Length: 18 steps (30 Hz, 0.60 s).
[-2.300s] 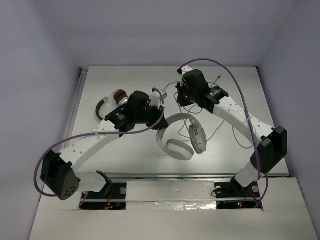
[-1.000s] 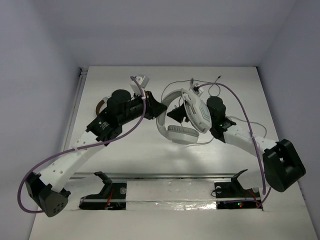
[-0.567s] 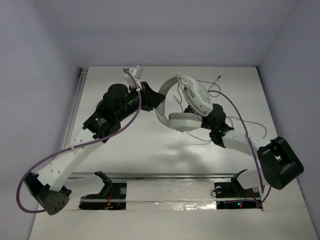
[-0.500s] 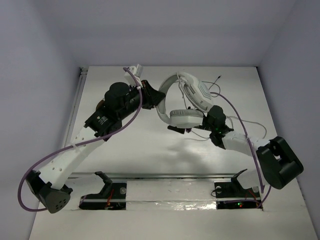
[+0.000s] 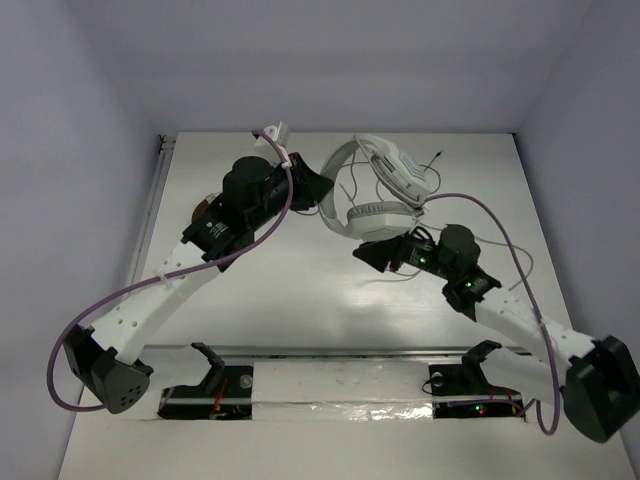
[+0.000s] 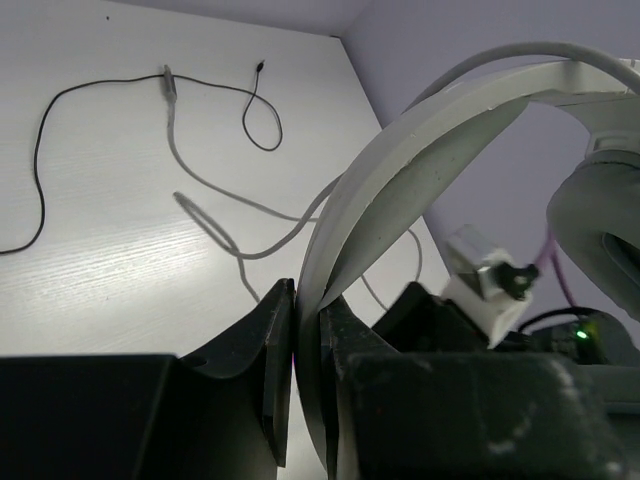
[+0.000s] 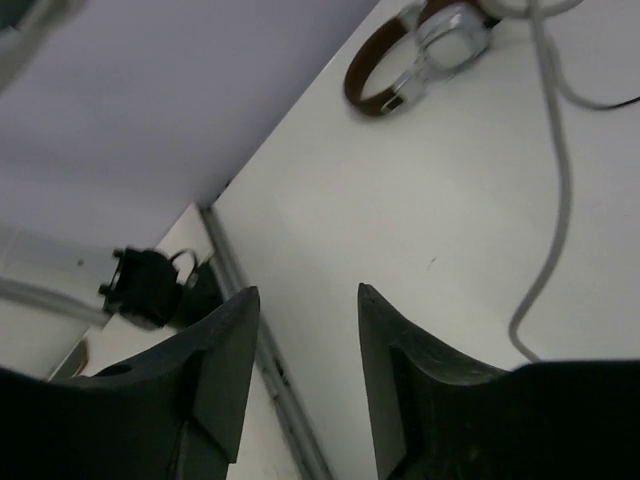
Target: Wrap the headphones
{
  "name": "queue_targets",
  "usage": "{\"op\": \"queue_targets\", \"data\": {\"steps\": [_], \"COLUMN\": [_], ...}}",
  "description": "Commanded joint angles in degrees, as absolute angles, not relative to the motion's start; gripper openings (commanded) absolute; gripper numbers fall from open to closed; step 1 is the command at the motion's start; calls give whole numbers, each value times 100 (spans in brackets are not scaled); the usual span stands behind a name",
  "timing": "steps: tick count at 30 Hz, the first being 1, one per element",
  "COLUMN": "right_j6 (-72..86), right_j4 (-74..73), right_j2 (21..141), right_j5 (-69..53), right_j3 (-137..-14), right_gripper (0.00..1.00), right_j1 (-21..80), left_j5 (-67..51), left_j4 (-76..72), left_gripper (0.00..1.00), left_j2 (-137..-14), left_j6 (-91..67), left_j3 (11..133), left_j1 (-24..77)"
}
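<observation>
We pinch the seemingly light headphones' (image 5: 378, 213) stiff band (image 6: 400, 170) with the left gripper (image 6: 305, 312); right gripper (image 7: 305, 295), half-open and empty, suits the limp cable (image 7: 556, 200)

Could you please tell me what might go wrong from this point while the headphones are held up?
The left claw pinches the headphones only by the headband, so they could twist or slip.
The cable lies loose across the table; the open, empty right claw might miss or snag it.

From above, the left arm (image 5: 170, 285) hides most of the brown headphones (image 5: 201, 209). The left wrist view's right edge crops the white headphones' (image 6: 400, 170) ear cup (image 6: 600, 225). The right wrist view blurs their cable (image 7: 557, 150).
</observation>
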State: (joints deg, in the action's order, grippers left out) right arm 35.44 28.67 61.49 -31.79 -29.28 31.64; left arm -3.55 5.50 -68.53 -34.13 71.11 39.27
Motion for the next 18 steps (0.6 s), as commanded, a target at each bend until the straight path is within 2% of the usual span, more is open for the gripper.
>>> {"op": "queue_targets", "data": {"steps": [1, 5, 11, 14, 18], "right_j6": [3305, 3200, 3050, 2901, 2883], "right_j4": [1760, 1302, 1756, 1924, 2468], "right_j2": [5285, 5368, 6195, 6687, 7171], "right_j5": [-1339, -677, -737, -1089, -2070], "right_j3": [-3164, -3480, -3928, -4165, -4210], "right_gripper": [51, 66, 73, 76, 75], "right_j1": [3190, 3042, 2760, 2681, 2681], "left_j5": [-325, -351, -439, -545, -650], "left_j4": [-9, -9, 298, 421, 571], "left_gripper": [0, 0, 0, 0, 0], "left_j2": [-6574, -6495, -6442, -6442, -6469], "left_j6": [-3621, -3621, -3604, -3560, -3525], "left_j3": [7559, 7471, 7497, 7523, 7541], "left_j1": [3894, 3894, 3894, 3894, 3894]}}
